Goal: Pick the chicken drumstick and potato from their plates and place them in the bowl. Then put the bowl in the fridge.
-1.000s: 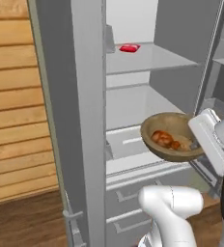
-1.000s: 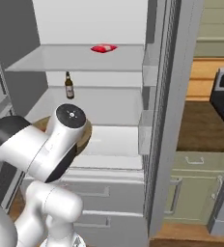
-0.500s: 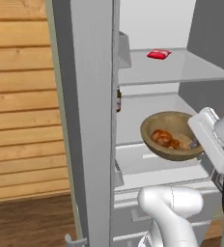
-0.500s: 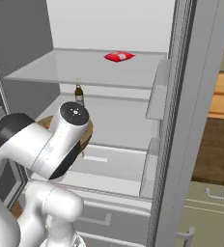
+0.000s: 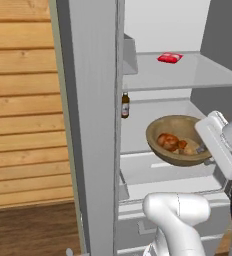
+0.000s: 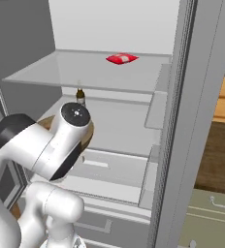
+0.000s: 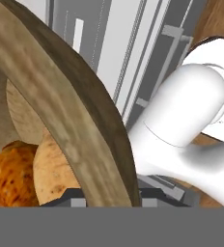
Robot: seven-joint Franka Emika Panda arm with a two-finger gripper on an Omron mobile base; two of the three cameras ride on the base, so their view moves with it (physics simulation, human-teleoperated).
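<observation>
Before open fridge (image 5: 88, 125): gripper (image 7: 106, 200) clamps wooden bowl (image 5: 179, 141) rim; glossy drumstick (image 5: 168, 141), apparently potato (image 5: 190, 149) inside.

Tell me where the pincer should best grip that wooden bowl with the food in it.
Probably on its thick rim, one finger inside and one outside, coming from the open right side. The bowl is wide with sloping walls, and the pincer already holds it there.

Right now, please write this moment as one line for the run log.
phase: carrying | gripper: shut on bowl rim | contents: chicken drumstick, potato | location: before open fridge | bowl: not yet set down
</observation>
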